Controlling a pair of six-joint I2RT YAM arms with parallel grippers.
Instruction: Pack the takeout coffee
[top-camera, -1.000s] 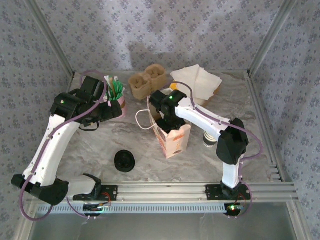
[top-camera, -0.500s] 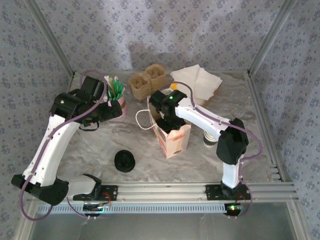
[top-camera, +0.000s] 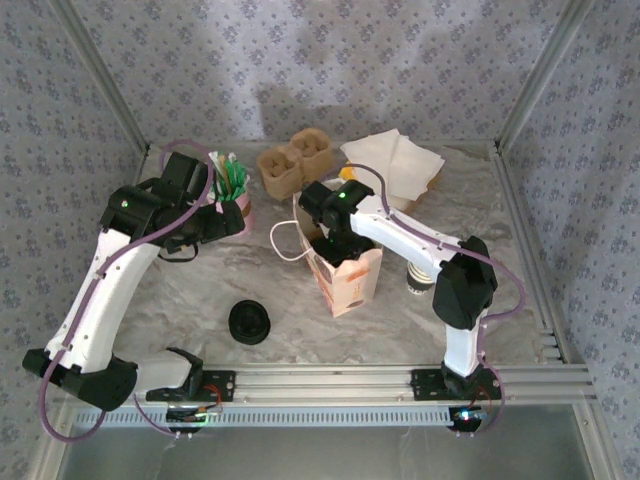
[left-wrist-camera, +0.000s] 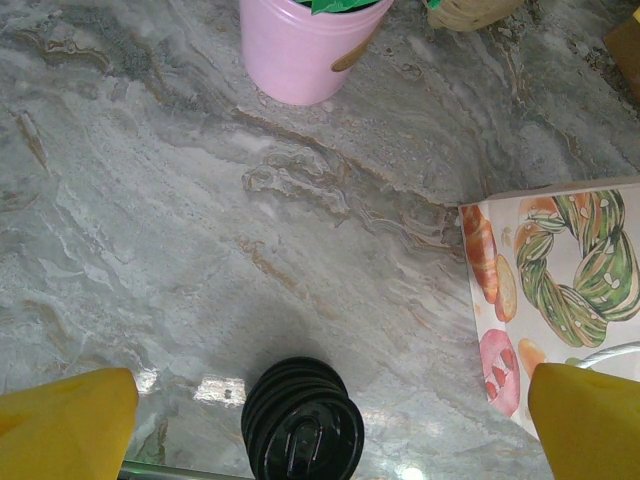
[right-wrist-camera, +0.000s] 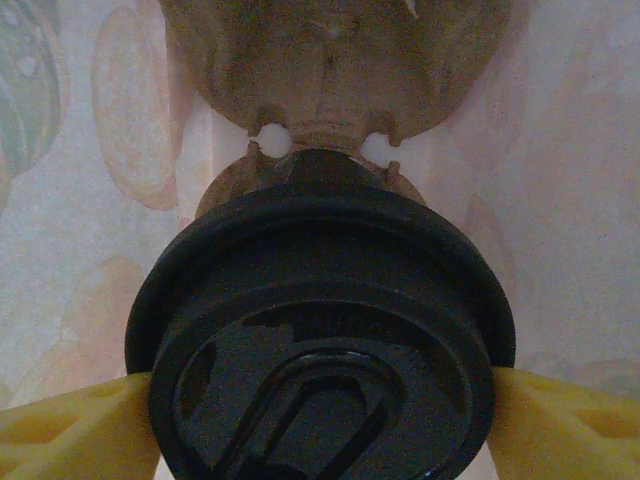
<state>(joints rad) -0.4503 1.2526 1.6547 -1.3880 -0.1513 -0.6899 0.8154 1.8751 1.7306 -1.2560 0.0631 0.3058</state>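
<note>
Two arms work over a marble-patterned table (top-camera: 200, 290).

Top view: the left gripper (top-camera: 232, 222) hangs beside a pink cup (top-camera: 240, 206) holding green sticks. The right gripper (top-camera: 337, 247) is sunk in the mouth of the doughnut-printed paper bag (top-camera: 352, 285).

Left wrist view: yellow fingers (left-wrist-camera: 65, 420) are spread wide above a ribbed stack of black lids (left-wrist-camera: 303, 425).

Right wrist view: the fingers pinch the takeout coffee (right-wrist-camera: 320, 340) by its round black lid, inside the bag. A brown moulded pulp piece (right-wrist-camera: 330, 60) sits beyond it.
</note>
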